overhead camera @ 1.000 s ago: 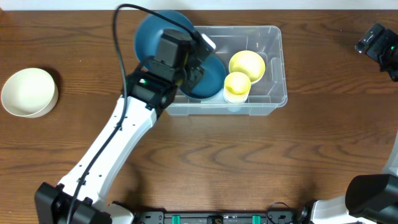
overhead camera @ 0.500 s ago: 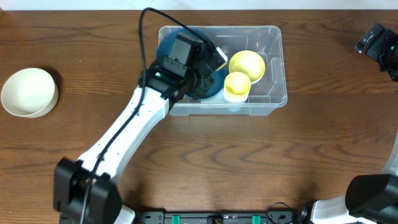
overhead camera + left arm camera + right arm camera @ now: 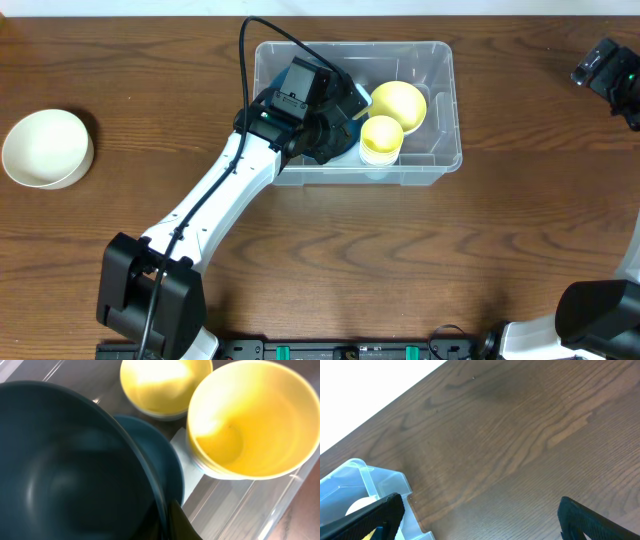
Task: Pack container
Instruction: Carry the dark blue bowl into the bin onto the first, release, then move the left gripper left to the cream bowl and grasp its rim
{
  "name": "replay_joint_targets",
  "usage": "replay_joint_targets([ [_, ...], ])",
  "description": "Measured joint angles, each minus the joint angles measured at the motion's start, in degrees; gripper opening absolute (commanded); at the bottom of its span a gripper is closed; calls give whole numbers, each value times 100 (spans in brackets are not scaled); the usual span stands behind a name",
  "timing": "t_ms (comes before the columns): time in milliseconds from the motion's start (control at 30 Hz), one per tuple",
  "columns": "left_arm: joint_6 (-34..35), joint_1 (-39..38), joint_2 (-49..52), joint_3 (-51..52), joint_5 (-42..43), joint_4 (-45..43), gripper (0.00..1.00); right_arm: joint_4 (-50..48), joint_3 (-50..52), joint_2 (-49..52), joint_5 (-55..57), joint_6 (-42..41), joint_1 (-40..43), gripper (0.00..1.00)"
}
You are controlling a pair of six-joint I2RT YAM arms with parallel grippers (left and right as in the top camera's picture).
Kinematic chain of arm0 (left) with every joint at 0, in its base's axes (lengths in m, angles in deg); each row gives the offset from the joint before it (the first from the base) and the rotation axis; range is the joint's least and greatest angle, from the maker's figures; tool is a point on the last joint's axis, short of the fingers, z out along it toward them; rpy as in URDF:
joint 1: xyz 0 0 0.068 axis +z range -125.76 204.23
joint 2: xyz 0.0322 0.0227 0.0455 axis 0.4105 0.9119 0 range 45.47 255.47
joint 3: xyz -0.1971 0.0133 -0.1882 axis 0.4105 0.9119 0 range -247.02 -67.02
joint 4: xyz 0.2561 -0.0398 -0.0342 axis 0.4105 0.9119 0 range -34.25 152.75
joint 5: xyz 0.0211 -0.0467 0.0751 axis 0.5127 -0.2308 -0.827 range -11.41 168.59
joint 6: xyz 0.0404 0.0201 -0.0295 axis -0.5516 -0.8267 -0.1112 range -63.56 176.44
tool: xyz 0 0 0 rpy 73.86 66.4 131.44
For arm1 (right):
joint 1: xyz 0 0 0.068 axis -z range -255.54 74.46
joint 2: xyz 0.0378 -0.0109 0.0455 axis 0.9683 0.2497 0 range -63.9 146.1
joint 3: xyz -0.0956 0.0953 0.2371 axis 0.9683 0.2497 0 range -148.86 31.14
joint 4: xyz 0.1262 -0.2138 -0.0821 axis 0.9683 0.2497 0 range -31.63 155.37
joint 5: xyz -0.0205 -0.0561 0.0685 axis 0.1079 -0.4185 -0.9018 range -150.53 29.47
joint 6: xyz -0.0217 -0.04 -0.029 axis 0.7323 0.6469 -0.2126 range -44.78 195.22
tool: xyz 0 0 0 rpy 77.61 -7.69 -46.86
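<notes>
Overhead: container (image 3: 432, 160) being seen at far centre of table (image 3: 500, 250). Left gripper (image 3: 338, 102) being held inside its left half, with blue bowl (image 3: 347, 128). Yellow bowl (image 3: 398, 103) and yellow cup (image 3: 381, 137) being housed in right half. White bowl (image 3: 47, 148) being seen well apart at table's left.

Left wrist: blue bowl's rim being pinched by closed jaws, both fingers being shown.

Right wrist: right gripper (image 3: 480, 522) being held wide open, nothing being gripped, container's corner being glimpsed at lower left.
</notes>
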State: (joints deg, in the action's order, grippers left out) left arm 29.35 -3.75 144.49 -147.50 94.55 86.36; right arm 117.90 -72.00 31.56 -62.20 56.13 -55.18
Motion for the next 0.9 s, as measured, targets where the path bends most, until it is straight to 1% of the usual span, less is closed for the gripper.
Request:
replay_joint_targets([
  [267, 0, 0, 166, 0, 63, -66, 6, 0, 0, 0, 0, 0, 0, 99],
  [367, -26, 0, 251, 0, 63, -81, 23, 0, 0, 0, 0, 0, 0, 99],
  [433, -44, 0, 258, 0, 63, -94, 29, 0, 0, 0, 0, 0, 0, 99],
  [633, -35, 2, 258, 0, 63, -155, 31, 0, 0, 0, -2, 0, 0, 98],
  [767, -7, 15, 258, 0, 59, -428, 31, 0, 0, 0, 0, 0, 0, 99],
  [900, 402, 184, 216, 0, -155, -769, 36, 0, 0, 0, 0, 0, 0, 99],
])
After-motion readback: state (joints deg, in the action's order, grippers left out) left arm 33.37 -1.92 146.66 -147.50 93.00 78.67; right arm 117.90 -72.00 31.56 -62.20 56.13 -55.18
